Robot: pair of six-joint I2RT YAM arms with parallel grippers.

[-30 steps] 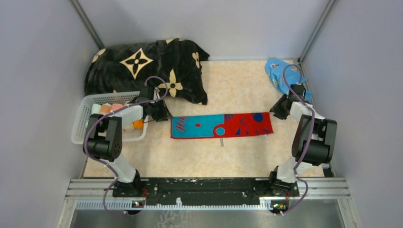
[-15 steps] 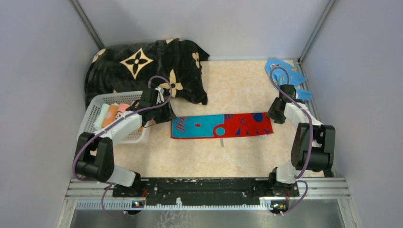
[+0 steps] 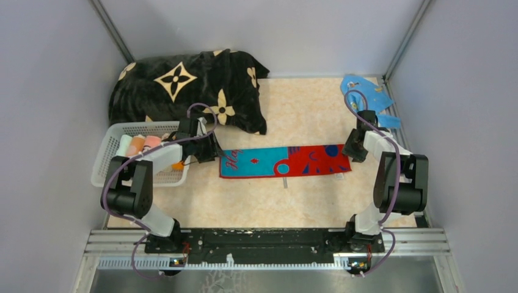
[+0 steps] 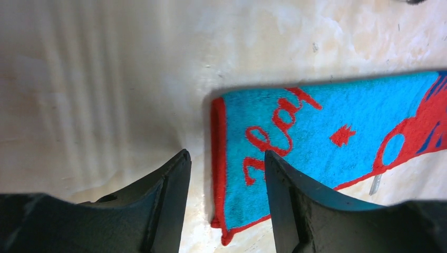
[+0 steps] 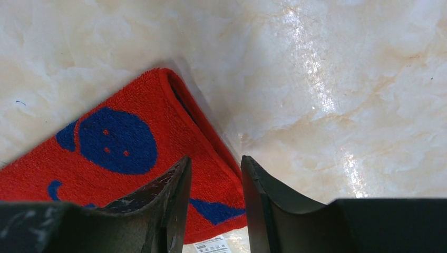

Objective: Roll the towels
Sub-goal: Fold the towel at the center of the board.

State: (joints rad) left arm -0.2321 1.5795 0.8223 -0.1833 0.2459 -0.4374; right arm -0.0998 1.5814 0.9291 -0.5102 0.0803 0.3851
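Closed in on the red-and-teal towel since a second ago, one per end. Lies flat, unrolled, in the middle of the table; teal half lettered red, red half spotted blue. Parted at left gripper and right gripper alike, gripping nothing

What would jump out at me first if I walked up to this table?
A bright red-and-teal towel lies flat mid-table, with the left gripper at its teal end and the right gripper at its red end, both open. In the far left corner sits a big black blanket with beige flowers.
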